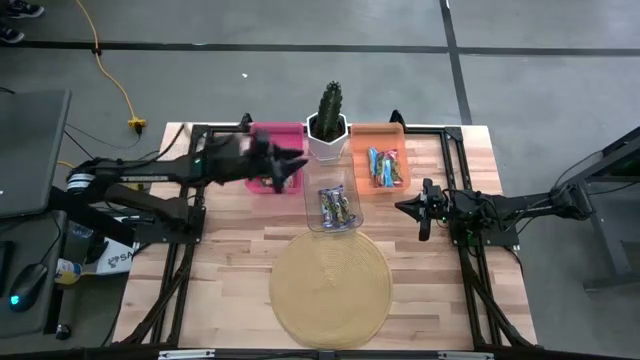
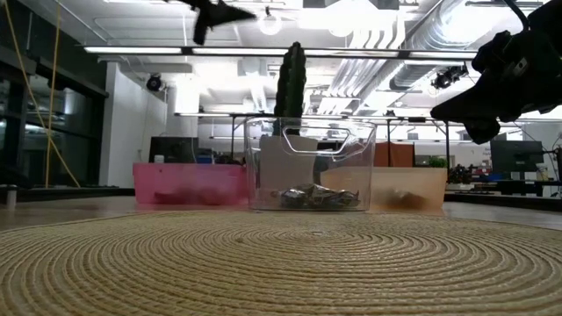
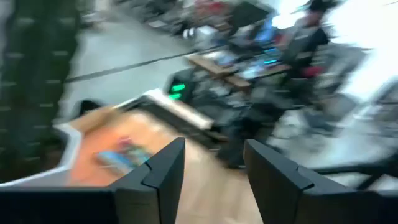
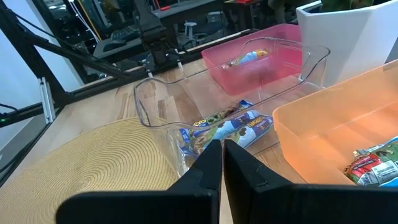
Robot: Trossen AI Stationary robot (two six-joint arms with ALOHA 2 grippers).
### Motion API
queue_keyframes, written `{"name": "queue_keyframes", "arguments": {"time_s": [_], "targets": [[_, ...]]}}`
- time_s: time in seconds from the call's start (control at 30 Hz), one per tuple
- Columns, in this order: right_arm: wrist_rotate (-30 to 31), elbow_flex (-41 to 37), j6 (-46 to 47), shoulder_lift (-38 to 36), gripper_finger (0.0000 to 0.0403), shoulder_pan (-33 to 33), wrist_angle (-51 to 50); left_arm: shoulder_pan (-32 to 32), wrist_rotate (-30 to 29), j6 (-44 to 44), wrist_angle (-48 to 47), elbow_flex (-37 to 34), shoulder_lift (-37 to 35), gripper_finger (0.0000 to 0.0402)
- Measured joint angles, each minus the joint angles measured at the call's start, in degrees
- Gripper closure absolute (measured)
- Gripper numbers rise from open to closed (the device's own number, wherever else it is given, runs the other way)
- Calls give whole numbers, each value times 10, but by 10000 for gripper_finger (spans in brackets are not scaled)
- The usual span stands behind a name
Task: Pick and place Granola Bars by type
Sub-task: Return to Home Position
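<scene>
The granola bars lie in three bins at the table's far side. Purple-silver bars (image 1: 337, 207) (image 4: 230, 127) rest on the floor of the clear bin (image 1: 312, 205). Blue and red bars (image 1: 385, 166) (image 3: 118, 155) lie in the orange bin (image 1: 378, 132). More bars lie in the pink bin (image 1: 285, 132). My left gripper (image 1: 292, 172) (image 3: 214, 171) hangs open and empty over the pink bin's right end, high above the table. My right gripper (image 1: 424, 208) (image 4: 223, 165) is shut and empty, in the air right of the clear bin.
A cactus in a white pot (image 1: 328, 128) stands between the pink and orange bins, behind the clear one. A round woven mat (image 1: 330, 285) covers the table's near middle. Black frame rails (image 1: 190, 200) run along both sides.
</scene>
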Motion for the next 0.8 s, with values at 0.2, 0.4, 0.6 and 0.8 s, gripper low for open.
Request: {"name": "queue_keyframes", "arguments": {"time_s": [0.2,0.4,0.6,0.8], "targets": [[0,0,-1,0,402,0,0,-41,48,11,120,-125,-119,270],[0,0,-1,0,402,0,0,-83,48,24,136,-208,-235,320],[0,0,0,0,402,0,0,-115,47,39,135,-288,-360,394],[0,0,0,0,402,0,0,-136,36,76,123,-350,-461,400]]}}
